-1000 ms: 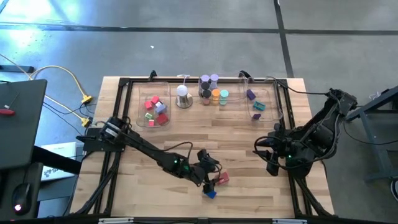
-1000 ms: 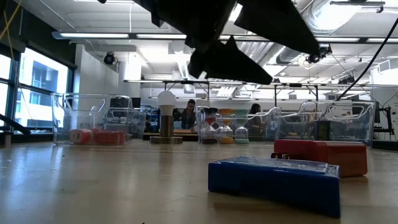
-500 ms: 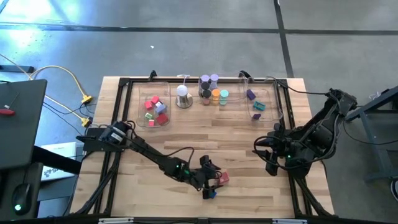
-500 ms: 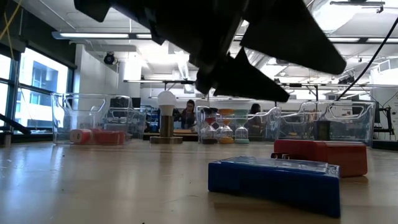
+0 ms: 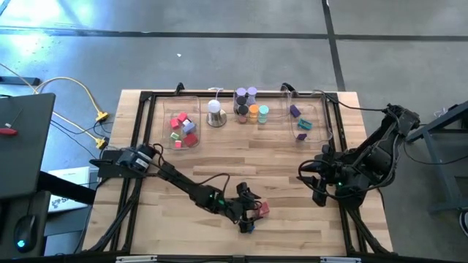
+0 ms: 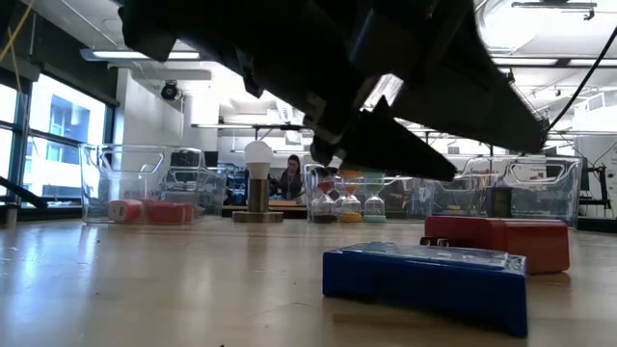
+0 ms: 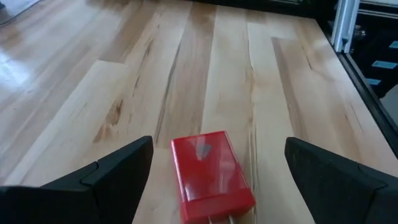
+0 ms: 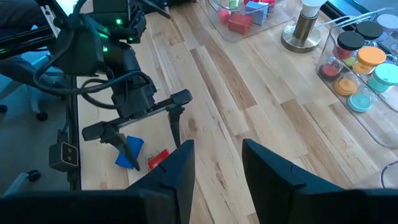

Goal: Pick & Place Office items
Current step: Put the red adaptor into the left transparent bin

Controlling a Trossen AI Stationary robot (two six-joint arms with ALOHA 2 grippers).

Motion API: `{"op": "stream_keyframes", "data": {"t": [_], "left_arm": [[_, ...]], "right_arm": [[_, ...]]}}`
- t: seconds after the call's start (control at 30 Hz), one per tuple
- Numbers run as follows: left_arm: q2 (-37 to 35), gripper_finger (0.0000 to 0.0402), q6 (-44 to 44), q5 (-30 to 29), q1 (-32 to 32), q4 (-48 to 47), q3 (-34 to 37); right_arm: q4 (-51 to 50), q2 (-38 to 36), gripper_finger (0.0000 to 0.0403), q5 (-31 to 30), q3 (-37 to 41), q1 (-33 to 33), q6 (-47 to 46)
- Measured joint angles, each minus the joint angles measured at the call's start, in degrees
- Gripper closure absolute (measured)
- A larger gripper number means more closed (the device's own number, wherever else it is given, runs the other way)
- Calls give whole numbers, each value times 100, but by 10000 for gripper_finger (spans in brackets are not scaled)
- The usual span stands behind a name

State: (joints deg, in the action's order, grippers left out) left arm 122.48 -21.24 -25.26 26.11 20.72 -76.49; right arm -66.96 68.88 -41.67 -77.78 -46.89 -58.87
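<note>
Low in the high view's centre, the left gripper (image 5: 251, 213) hangs spread wide over the red block (image 7: 209, 175), beside the blue block (image 6: 424, 281). At right, the right gripper (image 5: 319, 188) waits, fingers slightly apart, empty.

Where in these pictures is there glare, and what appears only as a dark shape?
High view: bright glare on the floor at the upper left. Low view: the left gripper is a dark backlit silhouette above the blue block. Left wrist view: a soft sheen on the red block.
</note>
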Motion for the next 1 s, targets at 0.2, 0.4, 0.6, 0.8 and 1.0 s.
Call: {"op": "stream_keyframes", "data": {"t": [0.2, 0.4, 0.6, 0.8, 1.0], "left_arm": [[28, 46, 23, 0, 4, 63, 0], [26, 46, 88, 0, 4, 166, -2], [26, 46, 88, -2, 19, 157, 0], [26, 46, 388, -72, 116, 161, 0], [26, 46, 475, -217, 149, 161, 0]], "right_arm": [[2, 0, 282, 0, 0, 0, 0], [11, 0, 282, -4, 0, 0, 0], [11, 0, 282, -20, 0, 0, 0], [11, 0, 282, -20, 0, 0, 0], [11, 0, 282, -20, 0, 0, 0]]}}
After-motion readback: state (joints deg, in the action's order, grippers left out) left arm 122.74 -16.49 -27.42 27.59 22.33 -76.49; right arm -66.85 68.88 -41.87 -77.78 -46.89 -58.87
